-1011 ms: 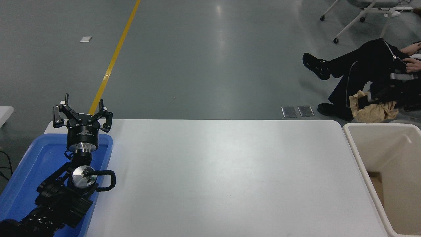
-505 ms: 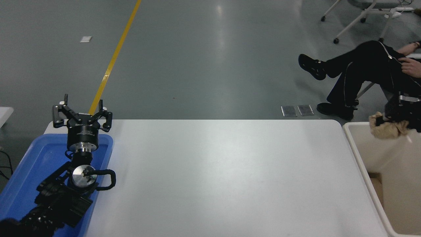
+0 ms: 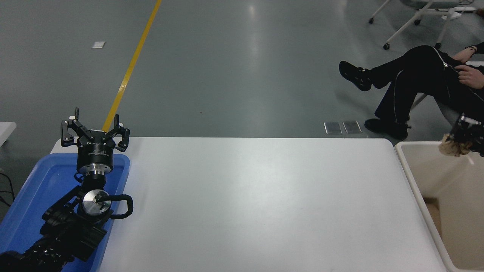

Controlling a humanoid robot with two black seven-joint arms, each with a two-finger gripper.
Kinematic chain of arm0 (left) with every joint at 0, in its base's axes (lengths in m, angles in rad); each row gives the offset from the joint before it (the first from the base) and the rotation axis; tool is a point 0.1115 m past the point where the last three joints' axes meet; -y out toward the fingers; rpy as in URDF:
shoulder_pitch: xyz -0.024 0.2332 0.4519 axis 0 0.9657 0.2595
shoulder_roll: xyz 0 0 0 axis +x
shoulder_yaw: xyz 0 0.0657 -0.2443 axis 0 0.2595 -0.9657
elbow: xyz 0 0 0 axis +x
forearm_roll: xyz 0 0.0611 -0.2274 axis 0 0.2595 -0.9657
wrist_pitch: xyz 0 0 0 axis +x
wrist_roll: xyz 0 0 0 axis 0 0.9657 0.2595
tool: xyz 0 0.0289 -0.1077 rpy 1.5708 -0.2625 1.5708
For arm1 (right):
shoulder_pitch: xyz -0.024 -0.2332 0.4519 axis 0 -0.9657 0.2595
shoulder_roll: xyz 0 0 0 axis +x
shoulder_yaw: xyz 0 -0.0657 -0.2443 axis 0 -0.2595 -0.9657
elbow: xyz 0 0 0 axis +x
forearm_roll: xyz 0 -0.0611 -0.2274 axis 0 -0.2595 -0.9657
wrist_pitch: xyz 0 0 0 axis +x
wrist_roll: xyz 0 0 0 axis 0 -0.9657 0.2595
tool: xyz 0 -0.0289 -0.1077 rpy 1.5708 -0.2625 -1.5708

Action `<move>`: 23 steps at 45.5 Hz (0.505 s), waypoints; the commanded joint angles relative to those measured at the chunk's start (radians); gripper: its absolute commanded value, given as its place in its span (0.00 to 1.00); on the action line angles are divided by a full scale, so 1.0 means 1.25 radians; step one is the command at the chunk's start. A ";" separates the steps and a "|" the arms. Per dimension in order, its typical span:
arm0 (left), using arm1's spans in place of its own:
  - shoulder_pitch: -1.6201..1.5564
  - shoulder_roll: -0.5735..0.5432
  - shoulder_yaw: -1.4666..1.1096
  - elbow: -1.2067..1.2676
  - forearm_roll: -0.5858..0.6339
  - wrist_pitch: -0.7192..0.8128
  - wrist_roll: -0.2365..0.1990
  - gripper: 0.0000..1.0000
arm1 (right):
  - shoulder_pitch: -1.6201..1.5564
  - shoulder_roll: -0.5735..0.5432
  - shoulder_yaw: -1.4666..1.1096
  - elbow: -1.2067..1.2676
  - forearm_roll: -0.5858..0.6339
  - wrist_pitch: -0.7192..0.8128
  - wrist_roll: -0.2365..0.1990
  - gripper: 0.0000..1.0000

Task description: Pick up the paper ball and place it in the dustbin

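Beyond the worktop's (image 3: 257, 204) far right corner a seated person (image 3: 412, 83) stretches crossed legs over the grey floor. Nothing stands on the white surface between the blue tray (image 3: 22, 204) at the left edge and the dustbin (image 3: 416, 177) at the right edge. Over the tray rests the left hand (image 3: 94, 130), pointing away, fingers spread wide and holding nothing. Above the dustbin's far rim hangs the right hand (image 3: 469, 132), gripping the paper ball (image 3: 452, 148), which is just under it, over the bin's opening.
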 commanded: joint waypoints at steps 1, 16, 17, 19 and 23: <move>0.000 0.000 0.000 0.000 0.000 0.000 0.000 0.99 | -0.197 0.124 0.048 -0.171 0.012 -0.189 -0.002 0.00; 0.001 0.001 0.000 0.000 -0.001 0.000 0.000 0.99 | -0.325 0.184 0.049 -0.171 0.076 -0.399 -0.002 0.00; 0.000 0.001 0.000 0.000 -0.001 0.000 0.000 0.99 | -0.328 0.184 0.049 -0.171 0.082 -0.402 -0.002 0.00; 0.001 0.000 0.000 0.000 -0.001 0.000 0.000 0.99 | -0.336 0.184 0.048 -0.172 0.089 -0.407 -0.002 0.00; 0.001 0.000 0.000 0.000 -0.001 0.000 0.000 0.99 | -0.352 0.183 0.048 -0.188 0.094 -0.418 0.000 0.00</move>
